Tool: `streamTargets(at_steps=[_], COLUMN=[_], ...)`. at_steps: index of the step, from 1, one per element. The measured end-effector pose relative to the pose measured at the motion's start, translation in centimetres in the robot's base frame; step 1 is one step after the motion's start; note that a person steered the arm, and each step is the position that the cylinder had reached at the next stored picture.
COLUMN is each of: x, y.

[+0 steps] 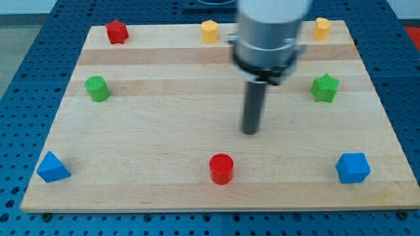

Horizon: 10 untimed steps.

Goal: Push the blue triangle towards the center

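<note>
The blue triangle [52, 168] lies at the bottom left corner of the wooden board [151, 124]. My tip [250, 132] is near the middle of the board, far to the right of the blue triangle and above it in the view. It touches no block. The red cylinder [221, 168] is the nearest block, below and a little left of the tip.
A red block [117, 31] sits at the top left, a green cylinder [98, 88] at the left, a yellow block [209, 31] at the top middle, another yellow block [322, 28] at the top right, a green star [325, 88] at the right, a blue cube [353, 168] at the bottom right.
</note>
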State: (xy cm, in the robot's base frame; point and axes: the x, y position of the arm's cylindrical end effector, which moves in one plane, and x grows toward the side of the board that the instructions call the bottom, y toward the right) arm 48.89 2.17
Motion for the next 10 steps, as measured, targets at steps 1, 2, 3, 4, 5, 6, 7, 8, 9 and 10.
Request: streamTargets(at_steps=[1,2,3,4,5,6,7,8,9,10], x=[0.3,0.3,1.3,2.0,5.1,9.2,9.4,6.8,3.1,1.6], y=[-10.9,-21.9,-31.9,-32.6,-32.6,-32.6,-31.7,-28.2,-23.5,-20.5])
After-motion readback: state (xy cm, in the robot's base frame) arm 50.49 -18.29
